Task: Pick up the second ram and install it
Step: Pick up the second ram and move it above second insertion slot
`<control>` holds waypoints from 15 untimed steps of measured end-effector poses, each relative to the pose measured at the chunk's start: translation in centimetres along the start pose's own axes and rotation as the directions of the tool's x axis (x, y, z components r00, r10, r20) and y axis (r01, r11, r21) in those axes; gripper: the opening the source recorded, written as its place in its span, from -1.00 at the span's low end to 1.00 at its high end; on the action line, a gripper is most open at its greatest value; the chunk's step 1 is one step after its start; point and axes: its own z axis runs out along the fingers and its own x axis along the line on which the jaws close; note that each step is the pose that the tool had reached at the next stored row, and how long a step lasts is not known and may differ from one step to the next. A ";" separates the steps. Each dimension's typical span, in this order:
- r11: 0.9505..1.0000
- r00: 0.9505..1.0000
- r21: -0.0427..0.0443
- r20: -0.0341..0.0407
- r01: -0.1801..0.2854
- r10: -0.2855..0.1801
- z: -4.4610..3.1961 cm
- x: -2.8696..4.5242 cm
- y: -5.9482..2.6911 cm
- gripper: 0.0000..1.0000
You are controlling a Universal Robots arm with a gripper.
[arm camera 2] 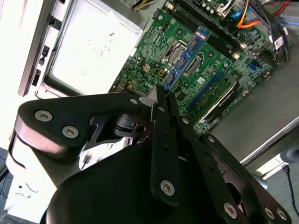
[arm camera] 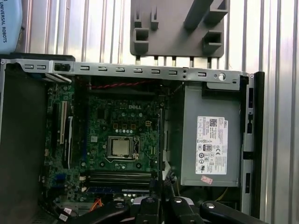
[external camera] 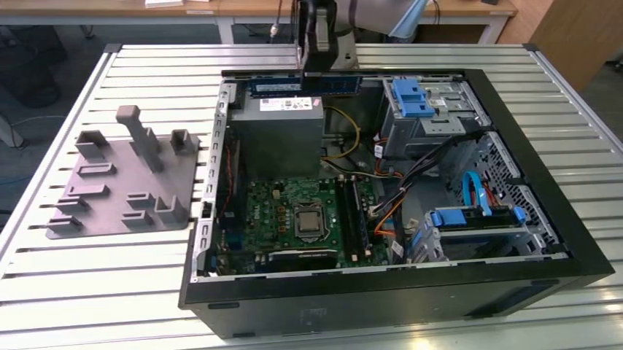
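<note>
- Slatted metal table (external camera: pixel 58 292) carries an open computer case (external camera: pixel 389 292) laid on its side, so the boards inside face up and can be reached from above.
- The second ram (external camera: pixel 277 86) hangs in the air over the far rim of the case, above the grey power supply (external camera: pixel 277 135), with its long side level. In the second wrist view it (arm camera 2: pixel 187 58) runs edge-on away from the fingertips.
- The gripper (external camera: pixel 316 73) is pinched narrow on the stick near its middle, probably to leave the contact edge free below.
- The motherboard (external camera: pixel 282 197) lies lower in the case. Its long memory slots (external camera: pixel 352 215) sit just beside the silver socket (external camera: pixel 308 222), well apart from the stick, so I judge it lifted but not yet seated.
- A grey tray (external camera: pixel 127 182) with upright pegs lies on the table at the exterior view's left of the case, likely kept there so parts are close to hand.
</note>
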 end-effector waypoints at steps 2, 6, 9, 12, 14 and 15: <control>1.000 1.000 0.000 0.000 0.000 0.000 0.00 0.01 -0.51 -0.73; 1.000 1.000 -0.001 0.000 0.000 0.000 0.17 0.08 -1.31 -0.73; 1.000 1.000 -0.002 0.001 0.000 0.000 0.66 0.79 -1.43 -0.73; 1.000 1.000 -0.002 0.002 -0.003 0.003 1.17 1.61 -1.43 -0.73; 1.000 1.000 0.001 0.002 -0.019 0.019 1.53 1.77 -1.43 -0.73; 0.999 0.999 0.002 0.003 -0.032 0.032 1.71 1.79 -1.44 -0.73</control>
